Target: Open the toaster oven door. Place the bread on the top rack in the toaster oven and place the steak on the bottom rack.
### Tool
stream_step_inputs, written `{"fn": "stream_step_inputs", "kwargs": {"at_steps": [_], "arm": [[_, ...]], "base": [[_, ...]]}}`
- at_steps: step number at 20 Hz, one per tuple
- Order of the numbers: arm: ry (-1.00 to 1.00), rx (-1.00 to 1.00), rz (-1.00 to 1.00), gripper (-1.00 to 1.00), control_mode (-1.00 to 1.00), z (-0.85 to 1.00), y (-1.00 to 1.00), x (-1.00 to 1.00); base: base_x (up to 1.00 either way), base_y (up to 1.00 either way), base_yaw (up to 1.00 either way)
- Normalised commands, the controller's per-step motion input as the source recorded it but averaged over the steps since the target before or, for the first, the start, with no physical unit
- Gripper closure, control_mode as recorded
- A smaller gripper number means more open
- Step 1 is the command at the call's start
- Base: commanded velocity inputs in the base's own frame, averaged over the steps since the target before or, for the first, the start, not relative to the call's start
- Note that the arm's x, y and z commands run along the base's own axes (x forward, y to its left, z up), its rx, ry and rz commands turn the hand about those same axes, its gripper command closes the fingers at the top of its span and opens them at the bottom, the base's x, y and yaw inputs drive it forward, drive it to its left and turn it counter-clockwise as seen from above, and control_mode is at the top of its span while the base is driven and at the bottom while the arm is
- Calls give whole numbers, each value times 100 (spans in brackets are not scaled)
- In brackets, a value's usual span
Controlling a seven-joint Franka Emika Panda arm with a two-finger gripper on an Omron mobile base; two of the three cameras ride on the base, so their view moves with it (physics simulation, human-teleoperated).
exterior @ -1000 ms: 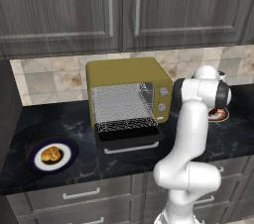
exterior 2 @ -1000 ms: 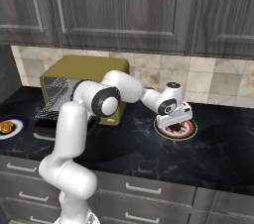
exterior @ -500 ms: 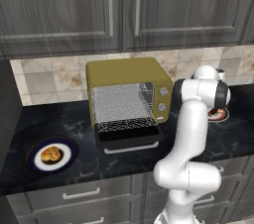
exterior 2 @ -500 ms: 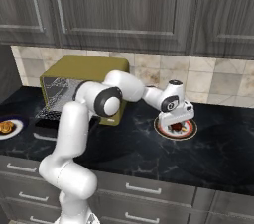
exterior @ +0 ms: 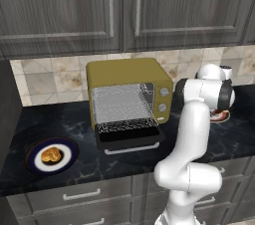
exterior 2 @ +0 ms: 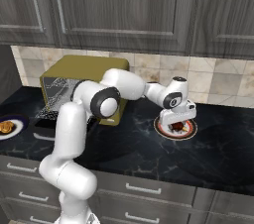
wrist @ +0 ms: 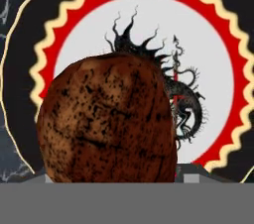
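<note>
You have a dark marbled table under grey wall cabinets, a tiled backsplash, a blue-rimmed plate at left, and a red-and-white patterned plate at right.

Tool rises a little above red-rimmed plate vs a second ago, now around steak. Jaws narrower than before. Wrist tilts more upright over plate.

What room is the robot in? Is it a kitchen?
Yes, it looks like a kitchen, a computer-drawn one. There is a toaster oven on a dark counter, grey wall cupboards above, and bread on a plate.
</note>
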Motion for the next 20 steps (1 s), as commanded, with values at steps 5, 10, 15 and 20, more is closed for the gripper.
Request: {"fn": "stream_step_inputs", "kwargs": {"at_steps": [5,10,15,20], "arm": [[0,0,3,100,-100,31,12,-52],[0,0,9,100,-100,20,23,-56],[-3,-1,14,100,-100,12,26,-64],[-5,0,10,100,-100,24,30,-55]], "base": [[0,0,0],[0,0,0],[0,0,0],[0,0,0]]}}
